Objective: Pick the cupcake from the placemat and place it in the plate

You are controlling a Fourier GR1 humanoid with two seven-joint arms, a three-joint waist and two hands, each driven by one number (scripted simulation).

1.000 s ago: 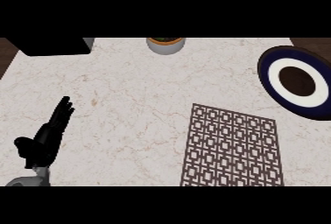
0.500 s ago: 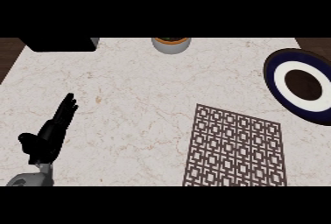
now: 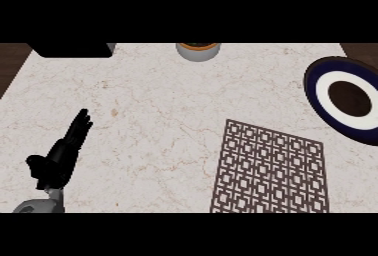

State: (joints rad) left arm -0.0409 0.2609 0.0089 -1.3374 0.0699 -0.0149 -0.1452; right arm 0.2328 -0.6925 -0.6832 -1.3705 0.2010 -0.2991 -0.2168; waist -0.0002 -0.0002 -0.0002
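A brown lattice placemat (image 3: 269,167) lies flat at the lower right, and nothing stands on it. The plate (image 3: 319,97), with a dark blue rim, a white ring and a brown middle, sits at the right edge, partly cut off. A small round grey thing with an orange-brown top (image 3: 198,51), possibly the cupcake, stands at the counter's far edge, well away from the placemat. My left hand (image 3: 59,160) rests at the lower left, open, with straight fingers pointing up and away and nothing in it. My right hand does not show.
A black box-like object (image 3: 74,49) sits at the far left corner. The pale marble counter (image 3: 155,115) spreads between my left hand and the placemat. Dark wood shows past the counter's left and right far corners.
Everything in view has drifted slightly to the right, as if the head turned. The left hand keeps its open pose.
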